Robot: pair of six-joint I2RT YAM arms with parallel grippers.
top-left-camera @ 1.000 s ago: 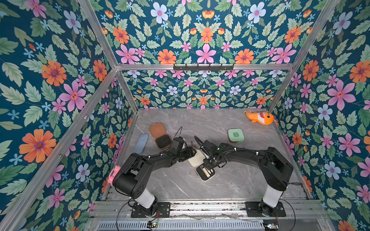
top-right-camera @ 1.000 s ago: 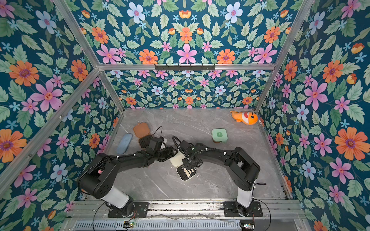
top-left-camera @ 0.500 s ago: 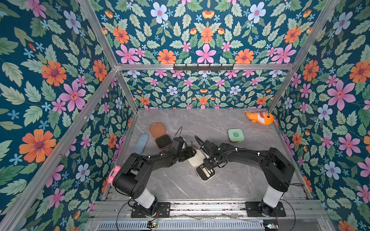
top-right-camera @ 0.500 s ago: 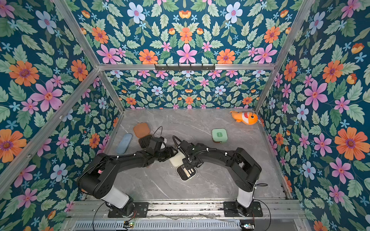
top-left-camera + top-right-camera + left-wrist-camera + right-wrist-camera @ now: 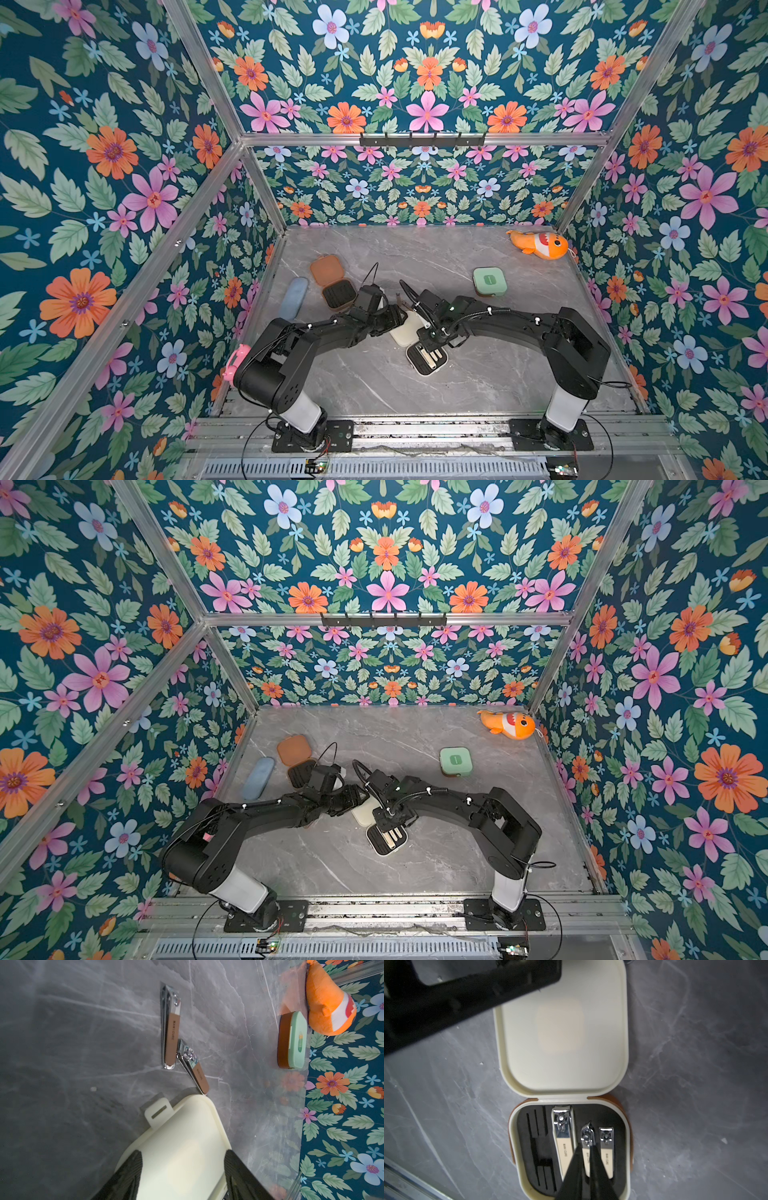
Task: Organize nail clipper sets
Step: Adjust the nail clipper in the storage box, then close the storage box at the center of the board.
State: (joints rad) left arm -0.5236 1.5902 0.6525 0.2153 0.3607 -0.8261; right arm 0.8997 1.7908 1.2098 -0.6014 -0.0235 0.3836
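Over the black tray [image 5: 618, 1118] of the open cream case [image 5: 427, 360]: right hand [image 5: 586, 1148], fingers pinched together on the handle of the middle clipper [image 5: 587, 1135]. A larger clipper [image 5: 563, 1138] and a smaller clipper [image 5: 606, 1147] lie in slots on either side of it. Left hand [image 5: 182, 1153]: part-open, fingers spread above the lid [image 5: 182, 1136], holding nothing. Two brown-handled clippers [image 5: 170, 1028] lie loose on the desk [image 5: 374, 386] just past the lid. Brown case [image 5: 332, 282] is open beside the left arm. Mint case [image 5: 489, 281] is closed, well apart on the right arm's side.
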